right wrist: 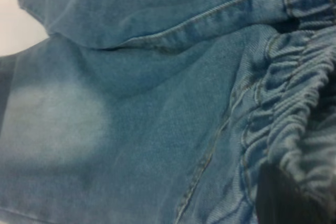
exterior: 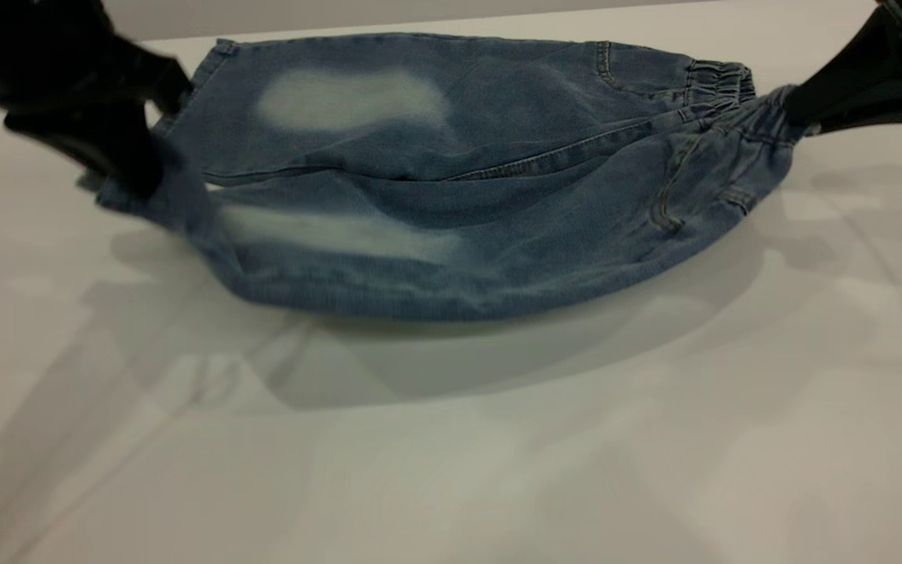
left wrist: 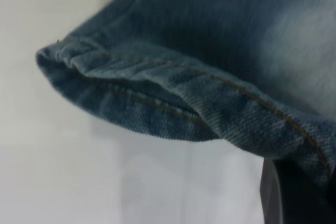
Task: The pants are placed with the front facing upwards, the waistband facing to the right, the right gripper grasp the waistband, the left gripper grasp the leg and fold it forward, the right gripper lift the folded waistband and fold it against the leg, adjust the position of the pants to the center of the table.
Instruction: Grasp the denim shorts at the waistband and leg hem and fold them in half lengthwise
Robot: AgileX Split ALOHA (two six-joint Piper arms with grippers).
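Blue denim pants [exterior: 451,180] hang stretched above the white tabletop [exterior: 498,454], near leg sagging, as 2 arms begin the lengthwise fold. The left end effector [exterior: 134,176] is clamped on the leg hem [left wrist: 157,98]; the right end effector [exterior: 799,117], reaching in low, pinches the waistband [exterior: 721,86]. Both should travel level and together, keeping the cloth taut.

A plain grey wall [exterior: 388,14] ran as a narrow strip beyond the tabletop's far edge, otherwise featureless.
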